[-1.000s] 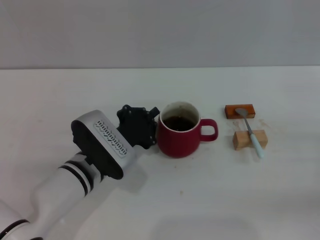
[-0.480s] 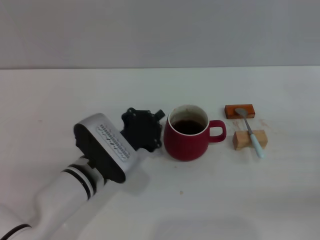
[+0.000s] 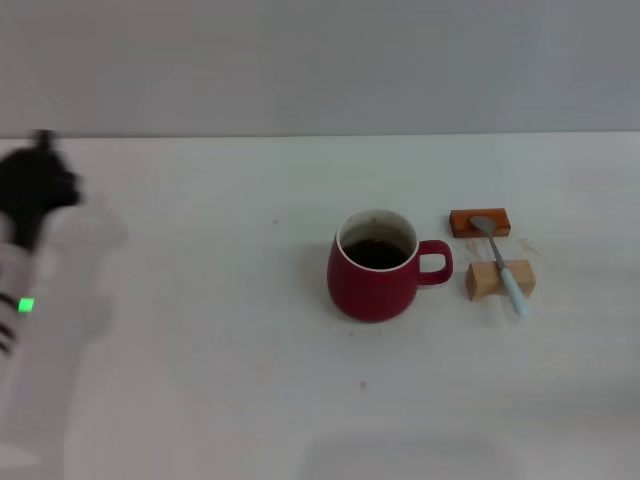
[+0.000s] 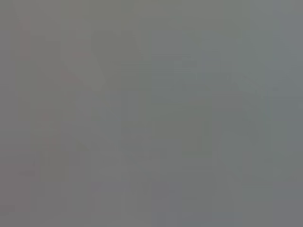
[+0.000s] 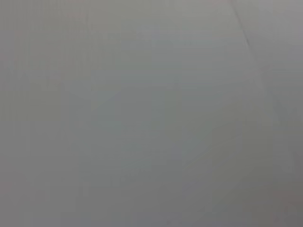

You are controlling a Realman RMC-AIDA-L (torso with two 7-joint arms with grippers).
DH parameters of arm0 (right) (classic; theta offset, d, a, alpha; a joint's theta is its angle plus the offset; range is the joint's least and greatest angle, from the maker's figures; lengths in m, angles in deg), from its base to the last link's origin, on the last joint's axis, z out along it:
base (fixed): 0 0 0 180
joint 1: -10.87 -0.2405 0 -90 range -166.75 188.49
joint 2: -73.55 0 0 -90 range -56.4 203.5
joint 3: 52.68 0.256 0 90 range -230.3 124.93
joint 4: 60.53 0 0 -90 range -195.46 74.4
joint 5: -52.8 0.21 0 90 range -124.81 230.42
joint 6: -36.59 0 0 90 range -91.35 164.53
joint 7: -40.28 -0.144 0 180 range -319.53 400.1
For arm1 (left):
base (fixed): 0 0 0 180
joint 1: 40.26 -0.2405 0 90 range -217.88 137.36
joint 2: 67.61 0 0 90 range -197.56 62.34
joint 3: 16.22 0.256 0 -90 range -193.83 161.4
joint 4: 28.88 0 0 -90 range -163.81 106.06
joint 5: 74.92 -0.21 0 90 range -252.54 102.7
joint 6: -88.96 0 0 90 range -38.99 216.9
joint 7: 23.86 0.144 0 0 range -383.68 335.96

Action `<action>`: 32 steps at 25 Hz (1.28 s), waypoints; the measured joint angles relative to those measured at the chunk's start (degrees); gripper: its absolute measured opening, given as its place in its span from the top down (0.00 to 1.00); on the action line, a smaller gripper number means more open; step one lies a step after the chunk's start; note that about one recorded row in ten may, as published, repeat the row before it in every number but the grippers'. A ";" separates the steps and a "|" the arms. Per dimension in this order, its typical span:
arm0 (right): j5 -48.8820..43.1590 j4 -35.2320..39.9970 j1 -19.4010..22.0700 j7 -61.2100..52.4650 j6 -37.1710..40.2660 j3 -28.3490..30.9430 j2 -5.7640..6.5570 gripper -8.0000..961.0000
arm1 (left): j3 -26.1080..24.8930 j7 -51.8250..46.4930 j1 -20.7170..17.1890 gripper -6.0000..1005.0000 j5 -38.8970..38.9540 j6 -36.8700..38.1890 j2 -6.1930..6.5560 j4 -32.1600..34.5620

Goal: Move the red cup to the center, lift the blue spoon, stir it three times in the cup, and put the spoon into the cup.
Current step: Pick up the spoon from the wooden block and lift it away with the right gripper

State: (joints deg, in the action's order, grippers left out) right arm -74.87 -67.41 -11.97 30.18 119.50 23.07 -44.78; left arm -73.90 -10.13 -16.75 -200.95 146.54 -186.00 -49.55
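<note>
The red cup (image 3: 376, 267) stands upright near the middle of the white table (image 3: 200, 380), dark liquid inside, its handle pointing right. To its right lies the blue spoon (image 3: 502, 266), metal bowl on an orange block (image 3: 480, 222) and pale handle across a wooden block (image 3: 499, 279). My left gripper (image 3: 38, 188) is a dark blur at the far left edge, well away from the cup. The right gripper is out of view. Both wrist views show only plain grey.
The two small blocks under the spoon sit just right of the cup's handle. A grey wall (image 3: 320, 60) runs behind the table's far edge.
My left arm has left the cup's side and swung fast to the far left edge. The cup rests where it was pushed to, slightly right of its first spot.
</note>
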 joint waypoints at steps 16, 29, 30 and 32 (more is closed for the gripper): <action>-4.12 -2.05 2.66 0.00 -1.09 -5.73 -1.27 0.25 | -11.49 -18.28 -0.26 0.85 -0.36 9.52 0.42 4.41; -3.34 -28.66 21.20 16.10 -7.92 -21.73 -1.37 0.25 | -12.19 -19.13 2.21 0.35 -0.44 8.30 0.62 6.34; -2.97 -30.12 22.38 17.30 -8.21 -23.70 -1.40 0.25 | -12.19 -19.13 2.42 0.30 -0.44 8.24 0.62 6.55; -1.44 -32.08 23.63 18.57 -8.36 -28.07 -1.35 0.25 | -12.19 -19.11 2.80 0.23 -0.38 8.10 0.62 7.01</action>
State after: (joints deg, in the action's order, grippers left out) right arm -76.32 -99.48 11.66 48.75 111.14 -5.00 -46.13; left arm -86.09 -29.25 -13.95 -201.33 154.64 -185.38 -42.54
